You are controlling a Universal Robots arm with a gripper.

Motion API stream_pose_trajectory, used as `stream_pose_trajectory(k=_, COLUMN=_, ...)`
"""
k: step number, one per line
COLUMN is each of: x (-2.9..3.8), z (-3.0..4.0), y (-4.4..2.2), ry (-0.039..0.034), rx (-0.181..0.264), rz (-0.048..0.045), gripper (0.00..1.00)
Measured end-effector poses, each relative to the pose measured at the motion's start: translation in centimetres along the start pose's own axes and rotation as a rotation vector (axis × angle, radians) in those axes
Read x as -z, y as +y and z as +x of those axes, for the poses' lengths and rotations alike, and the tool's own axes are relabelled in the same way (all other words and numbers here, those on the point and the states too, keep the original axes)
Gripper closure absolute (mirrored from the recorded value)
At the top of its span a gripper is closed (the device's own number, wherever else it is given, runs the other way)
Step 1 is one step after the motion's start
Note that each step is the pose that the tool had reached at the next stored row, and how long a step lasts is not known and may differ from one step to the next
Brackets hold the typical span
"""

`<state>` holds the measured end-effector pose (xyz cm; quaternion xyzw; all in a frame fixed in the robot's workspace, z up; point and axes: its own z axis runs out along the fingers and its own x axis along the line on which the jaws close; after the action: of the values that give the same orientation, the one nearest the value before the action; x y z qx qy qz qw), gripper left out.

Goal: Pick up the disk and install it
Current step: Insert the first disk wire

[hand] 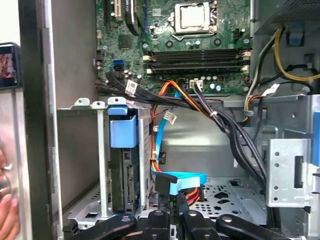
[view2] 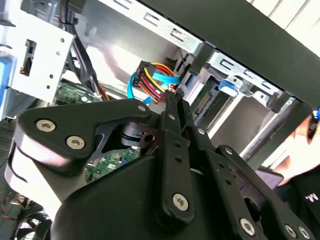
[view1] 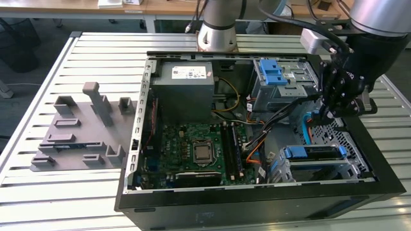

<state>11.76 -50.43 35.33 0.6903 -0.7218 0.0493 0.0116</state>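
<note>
The disk [view1: 313, 153], black in its blue plastic carrier, sits slotted in the grey metal cage at the case's front corner on the exterior view's right. The first wrist view has the disk [hand: 126, 170] standing on edge under its blue latch, and its connector edge [view2: 212, 102] faces the second wrist camera. My gripper [view1: 328, 114] hangs inside the open computer case, just beyond the disk's cage. Its fingers [hand: 175, 212] are pressed together on a black plug of the blue flat cable [hand: 186, 178], beside red, orange and yellow power wires [view2: 152, 80]. The plug is a short way from the disk.
The motherboard [view1: 199, 149], the power-supply box [view1: 183, 91] and a second cage with blue latches [view1: 276, 77] fill the case. Black cable bundles [hand: 235, 135] cross near my gripper. A grey fixture plate [view1: 80, 130] lies on the slatted table. A person's hand [hand: 6, 200] is by the case wall.
</note>
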Motion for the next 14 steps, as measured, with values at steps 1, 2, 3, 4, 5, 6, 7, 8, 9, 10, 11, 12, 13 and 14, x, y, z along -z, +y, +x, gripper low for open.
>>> stream_pose_trajectory(k=1, x=-0.02, z=0.0, y=0.0, ry=-0.0071, rx=-0.002, rz=-0.0016, gripper=0.83)
stream_pose_trajectory(k=2, x=-0.03, z=0.03, y=0.0, ry=-0.0142, rx=-0.003, rz=-0.0031, gripper=0.83)
stream_pose_trajectory(k=3, x=-0.06, z=0.1, y=0.0, ry=-0.021, rx=-0.003, rz=-0.0047, gripper=0.83)
stream_pose_trajectory(k=4, x=-0.1, z=0.18, y=0.0, ry=-0.026, rx=-0.004, rz=-0.0059, gripper=0.83)
stream_pose_trajectory(k=5, x=-0.12, z=0.22, y=0.0, ry=-0.0275, rx=-0.004, rz=-0.0062, gripper=0.83)
stream_pose_trajectory(k=6, x=-0.12, z=0.21, y=0.0, ry=-0.0276, rx=-0.004, rz=-0.0062, gripper=0.83)
stream_pose_trajectory(k=7, x=-0.12, z=0.21, y=0.0, ry=-0.0276, rx=-0.004, rz=-0.0063, gripper=0.83)
stream_pose_trajectory(k=8, x=-0.12, z=0.21, y=0.0, ry=-0.0276, rx=-0.004, rz=-0.0063, gripper=0.83)
stream_pose_trajectory(k=9, x=-0.13, z=0.22, y=-0.01, ry=-0.0276, rx=-0.004, rz=-0.0063, gripper=0.83)
stream_pose_trajectory(k=10, x=-0.13, z=0.25, y=-0.01, ry=-0.0275, rx=-0.004, rz=-0.0063, gripper=0.83)
stream_pose_trajectory(k=11, x=-0.16, z=0.36, y=-0.01, ry=-0.0274, rx=-0.004, rz=-0.0063, gripper=0.83)
stream_pose_trajectory(k=12, x=-0.22, z=0.54, y=-0.02, ry=-0.0275, rx=-0.004, rz=-0.0063, gripper=0.83)
stream_pose_trajectory(k=13, x=-0.3, z=0.81, y=-0.02, ry=-0.0276, rx=-0.004, rz=-0.0062, gripper=0.83)
stream_pose_trajectory(k=14, x=-0.4, z=1.11, y=-0.03, ry=-0.0276, rx=-0.004, rz=-0.0063, gripper=0.83)
